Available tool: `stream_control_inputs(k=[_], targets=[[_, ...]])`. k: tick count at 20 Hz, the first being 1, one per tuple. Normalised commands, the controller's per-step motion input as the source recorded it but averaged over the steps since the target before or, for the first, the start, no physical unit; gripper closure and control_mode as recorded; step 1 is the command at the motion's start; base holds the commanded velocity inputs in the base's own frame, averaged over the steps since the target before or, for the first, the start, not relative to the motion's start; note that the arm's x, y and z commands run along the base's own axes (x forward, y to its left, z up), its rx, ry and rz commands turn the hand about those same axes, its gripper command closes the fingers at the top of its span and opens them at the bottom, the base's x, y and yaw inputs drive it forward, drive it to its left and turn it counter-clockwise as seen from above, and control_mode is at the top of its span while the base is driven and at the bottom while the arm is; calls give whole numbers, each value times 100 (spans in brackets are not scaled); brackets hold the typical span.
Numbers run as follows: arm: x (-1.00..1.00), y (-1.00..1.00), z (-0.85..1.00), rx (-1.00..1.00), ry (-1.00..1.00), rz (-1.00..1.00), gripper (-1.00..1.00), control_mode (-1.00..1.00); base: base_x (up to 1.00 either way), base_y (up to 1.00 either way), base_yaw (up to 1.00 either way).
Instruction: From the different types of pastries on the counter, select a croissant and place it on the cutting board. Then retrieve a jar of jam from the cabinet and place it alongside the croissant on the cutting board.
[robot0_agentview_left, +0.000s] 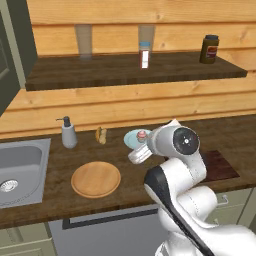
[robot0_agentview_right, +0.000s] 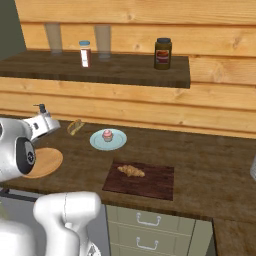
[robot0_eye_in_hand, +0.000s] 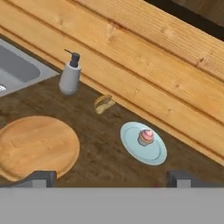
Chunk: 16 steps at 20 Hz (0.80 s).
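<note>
The croissant (robot0_agentview_right: 131, 171) lies on the dark rectangular cutting board (robot0_agentview_right: 155, 186), whose corner also shows behind my arm (robot0_agentview_left: 222, 165). A dark jar of jam (robot0_agentview_right: 162, 53) with a red label stands upright on the wooden shelf above the counter (robot0_agentview_left: 209, 49). My gripper (robot0_eye_in_hand: 110, 179) hangs open and empty above the counter, between a round wooden board and a blue plate. It is well left of the croissant and far below the jar. Its hand shows beside the arm's big joint (robot0_agentview_left: 138, 154) and at the left edge of the right base view (robot0_agentview_right: 44, 124).
A pink cupcake (robot0_eye_in_hand: 146, 137) sits on the blue plate (robot0_eye_in_hand: 155, 154). A small bun (robot0_eye_in_hand: 104, 103) lies by the wall. The round wooden board (robot0_eye_in_hand: 35, 146), soap dispenser (robot0_eye_in_hand: 70, 77) and sink (robot0_agentview_left: 20, 170) lie to the left. A small bottle (robot0_agentview_left: 145, 54) and two glasses stand on the shelf.
</note>
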Motion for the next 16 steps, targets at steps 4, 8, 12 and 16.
stream_control_inputs(k=[4, 8, 12, 16], targets=[[-56, 27, -7, 28, -51, 21, -100, -100, 0, 0, 0], [-87, 47, -29, 19, -78, 4, -100, -100, 0, 0, 0], [-99, 25, -21, 20, -79, 0, -100, -100, 0, 0, 0], [-58, -1, -3, 23, -37, 0, -100, -100, 0, 0, 0]])
